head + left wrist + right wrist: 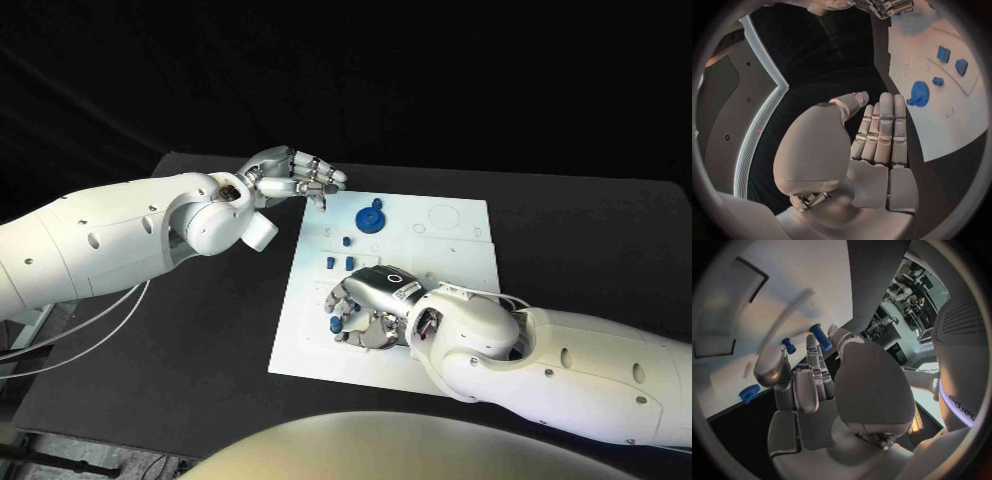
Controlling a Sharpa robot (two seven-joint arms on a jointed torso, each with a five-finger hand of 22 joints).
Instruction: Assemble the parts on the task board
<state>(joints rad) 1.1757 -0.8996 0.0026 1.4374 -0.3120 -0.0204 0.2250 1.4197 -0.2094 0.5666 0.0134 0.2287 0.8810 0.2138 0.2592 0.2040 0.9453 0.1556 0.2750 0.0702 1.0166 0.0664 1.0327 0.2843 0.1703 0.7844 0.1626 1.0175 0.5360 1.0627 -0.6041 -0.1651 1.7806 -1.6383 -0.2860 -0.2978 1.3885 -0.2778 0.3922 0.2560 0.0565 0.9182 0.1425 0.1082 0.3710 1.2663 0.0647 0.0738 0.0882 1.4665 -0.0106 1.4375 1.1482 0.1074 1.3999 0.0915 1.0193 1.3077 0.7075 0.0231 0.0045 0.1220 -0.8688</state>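
The right hand lies low over the near left part of the task board, at about 6 o'clock in the head view. In the right wrist view its fingers reach toward the white plate with a small blue cylinder at their tips; whether thumb and finger actually pinch it I cannot tell. A second small blue peg stands just beside the fingers, and a blue toothed piece lies near the board's edge.

The left hand hovers off the board's far left corner, at about 11 o'clock, above the black table. Its fingers lie straight and close together with the thumb set across them, and nothing is in them.

The board is a white rectangular plate with shallow outlined recesses, lying in the middle of the table. On its far half, at about 12 o'clock, rests a blue gear. In the left wrist view three smaller blue pieces show beyond that gear: two square blocks and one round stud. In the head view two small blue parts sit just left of the board's centre, close above the right hand, and a blue piece shows at the hand's left side.

The table top is matt black; the room behind it is dark.
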